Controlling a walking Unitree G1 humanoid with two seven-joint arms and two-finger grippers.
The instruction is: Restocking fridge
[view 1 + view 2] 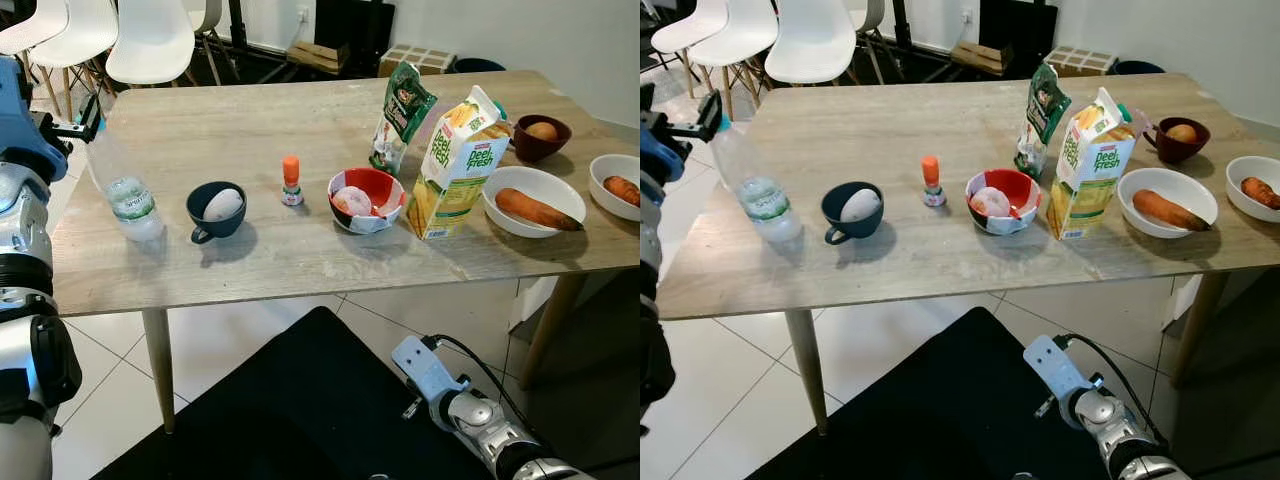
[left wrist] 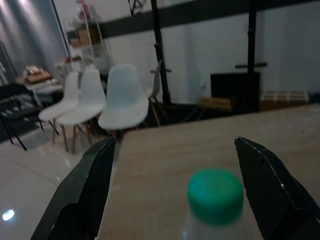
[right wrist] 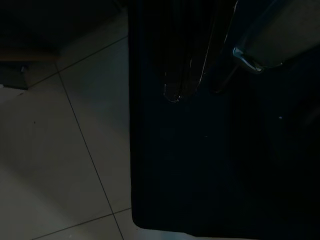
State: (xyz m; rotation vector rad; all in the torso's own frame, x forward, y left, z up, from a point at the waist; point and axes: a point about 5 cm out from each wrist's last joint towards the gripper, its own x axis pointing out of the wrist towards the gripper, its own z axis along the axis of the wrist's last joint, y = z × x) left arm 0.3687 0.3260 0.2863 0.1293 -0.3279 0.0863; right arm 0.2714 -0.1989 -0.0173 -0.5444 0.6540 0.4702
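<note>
A clear plastic water bottle [image 1: 125,190] with a green cap [image 2: 215,194] stands near the left edge of the wooden table [image 1: 250,110]. My left gripper [image 2: 173,145] is up at the bottle's top. It is open, with one black finger [image 2: 85,195] on each side of the cap and not touching it. Along the table stand a dark blue cup with an egg [image 1: 215,210], a small orange-capped bottle [image 1: 291,181], a red bowl [image 1: 366,199], a juice carton [image 1: 455,165] and a green bag [image 1: 400,115]. My right arm [image 1: 470,410] hangs low in front of the table.
On the right of the table are a brown bowl [image 1: 540,137] and two white bowls [image 1: 533,200] [image 1: 618,185] holding orange vegetables. White chairs [image 1: 150,40] stand behind the table's far left. A black surface [image 1: 320,410] lies below me on the tiled floor.
</note>
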